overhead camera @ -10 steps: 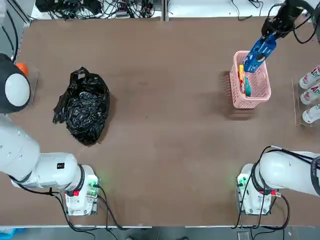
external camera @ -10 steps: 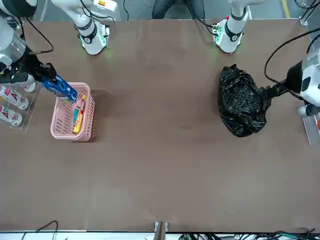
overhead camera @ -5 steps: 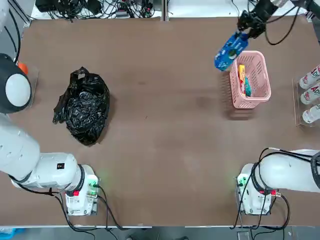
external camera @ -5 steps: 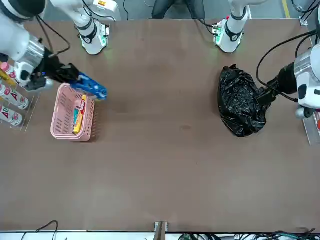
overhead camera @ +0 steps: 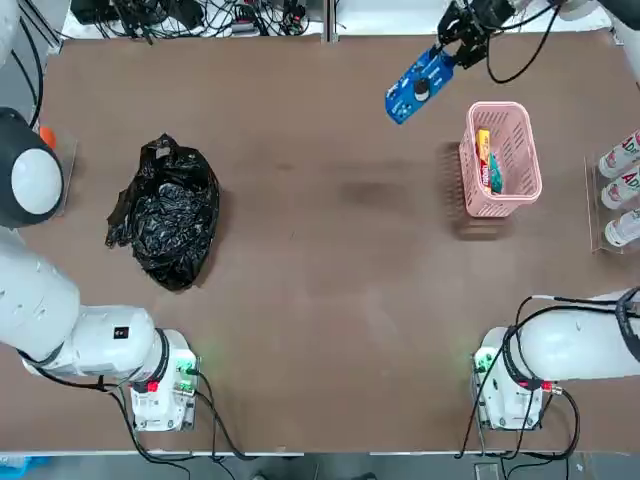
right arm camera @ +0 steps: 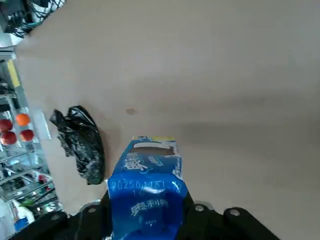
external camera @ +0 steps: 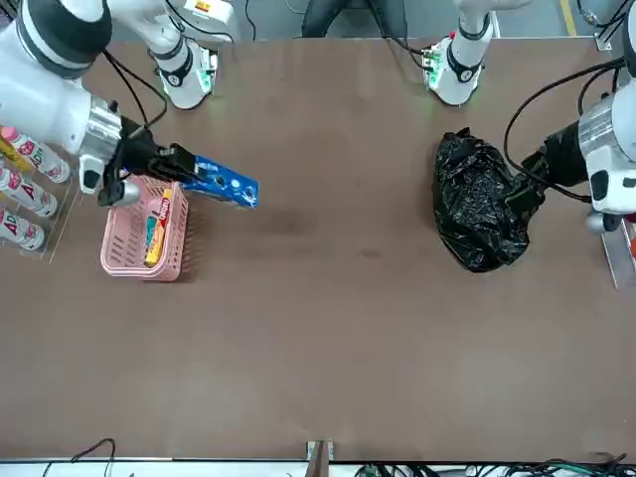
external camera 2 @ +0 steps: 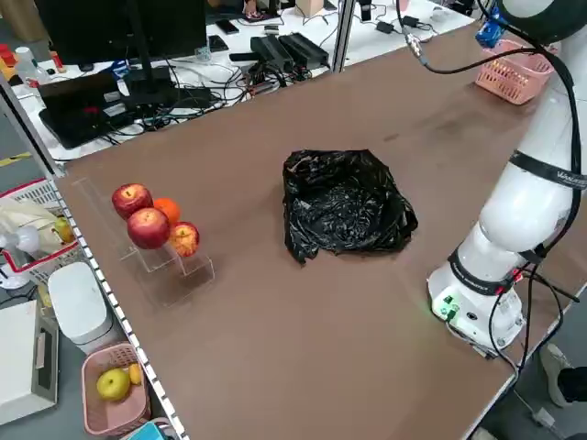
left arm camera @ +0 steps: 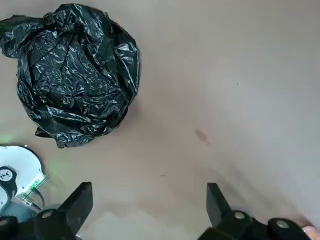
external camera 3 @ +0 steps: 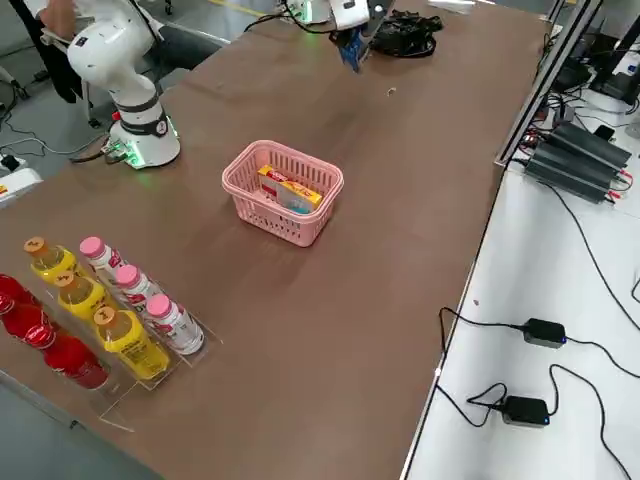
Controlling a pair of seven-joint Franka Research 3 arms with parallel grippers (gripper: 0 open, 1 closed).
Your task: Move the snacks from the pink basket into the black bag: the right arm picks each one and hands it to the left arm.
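Two arm bases stand at the near edge of the worktop (overhead camera: pixel 320 330), the left one by the near left corner, the right one by the near right corner. Past the left base, the black bag (overhead camera: pixel 165 210) lies crumpled near the left edge, and the left gripper (external camera: pixel 527 189) hangs just beside it on the side toward that edge. In its own wrist view the left fingers (left arm camera: pixel 75 205) are spread wide with nothing between them, the bag well beyond their tips.

Farther back on the right side, the pink basket (overhead camera: pixel 525 175) sits near the right edge, with the yellow packet (overhead camera: pixel 483 150) and the teal packet (overhead camera: pixel 495 175) lying along its left wall. White bottles (overhead camera: pixel 622 185) stand in a clear rack at the right edge, just beside the basket.

Farthest off, close to the far edge, the right gripper (overhead camera: pixel 445 52) pinches one end of the blue packet (overhead camera: pixel 412 87). The packet sticks out beyond the fingertips toward the left, held in the air clear of the table, its free end slanting toward the middle. In the right wrist view the packet rises straight out from between the two fingers.

Compared with a second ago, the blue packet has gone from above the basket's far end to a spot left of the basket and clear of it. The left gripper has stayed by the bag, and the basket and the bag have not moved.
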